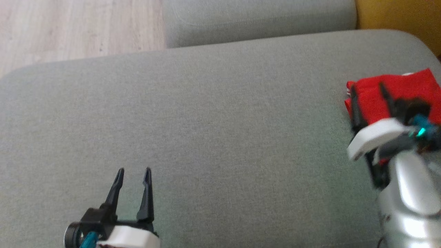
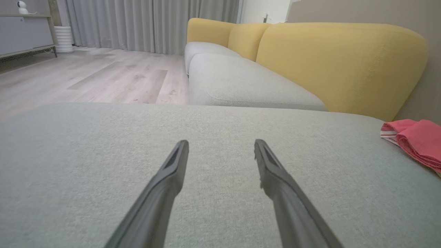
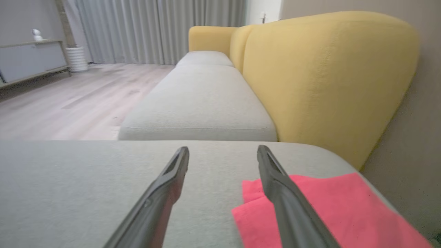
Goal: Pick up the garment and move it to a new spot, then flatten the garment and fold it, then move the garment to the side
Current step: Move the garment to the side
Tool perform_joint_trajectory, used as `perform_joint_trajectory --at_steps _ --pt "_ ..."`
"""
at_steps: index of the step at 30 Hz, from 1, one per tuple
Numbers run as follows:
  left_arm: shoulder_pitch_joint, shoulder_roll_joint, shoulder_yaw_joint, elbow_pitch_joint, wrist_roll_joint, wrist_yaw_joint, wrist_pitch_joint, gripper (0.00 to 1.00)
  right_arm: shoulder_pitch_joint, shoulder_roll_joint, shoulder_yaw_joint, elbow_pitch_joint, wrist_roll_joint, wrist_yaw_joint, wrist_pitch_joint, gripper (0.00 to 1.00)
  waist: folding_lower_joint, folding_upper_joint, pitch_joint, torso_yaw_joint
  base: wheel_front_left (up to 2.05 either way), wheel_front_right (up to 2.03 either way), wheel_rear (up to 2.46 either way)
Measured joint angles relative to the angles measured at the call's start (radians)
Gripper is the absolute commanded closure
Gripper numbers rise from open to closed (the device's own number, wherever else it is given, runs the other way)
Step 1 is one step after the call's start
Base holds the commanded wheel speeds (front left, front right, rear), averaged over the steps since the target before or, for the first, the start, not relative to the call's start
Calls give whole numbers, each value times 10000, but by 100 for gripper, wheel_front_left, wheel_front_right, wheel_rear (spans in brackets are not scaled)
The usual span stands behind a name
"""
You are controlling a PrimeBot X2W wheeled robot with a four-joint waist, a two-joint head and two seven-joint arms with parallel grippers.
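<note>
From my seat at the controls I see the left gripper with its jaws spread wide and nothing between them, only the bare grey seat cushion under and ahead of the tips. Along its own fingers, the red garment lies well off to the right of those jaws, near the cushion's far right edge, with a pale striped hem on the side facing them.

The right gripper also stands with its jaws apart, gripping nothing. In the right wrist view the garment sits low and to the right: the right-hand finger crosses over the red cloth, while the left-hand finger is over plain cushion, so the cloth's near edge falls in the gap between them, close to the right finger. Whether either tip touches the fabric I cannot tell. The garment lies flat in layers (one layer's edge shows stepped over another just beside that finger).

Beyond the right jaws rises the yellow backrest, and further ahead a second grey cushion. Pale wooden floor stretches away to the left of both sets of jaws.
</note>
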Motion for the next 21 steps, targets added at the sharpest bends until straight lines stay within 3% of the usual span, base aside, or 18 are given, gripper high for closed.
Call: perform_joint_trajectory --at_steps 6,12,21 --pt "505 4 270 180 -201 186 -13 0 1535 640 353 -700 474 0 -589 0 -1 0 -496 232 0 0 0" --pt "790 4 523 334 -353 510 -82 0 2894 763 648 -1383 805 0 -1041 0 0 0 -696 561 0 0 0" --pt "1115 -6 558 382 -537 591 -84 0 4492 848 1085 -2144 1684 0 -1300 0 1 0 -859 879 0 0 0"
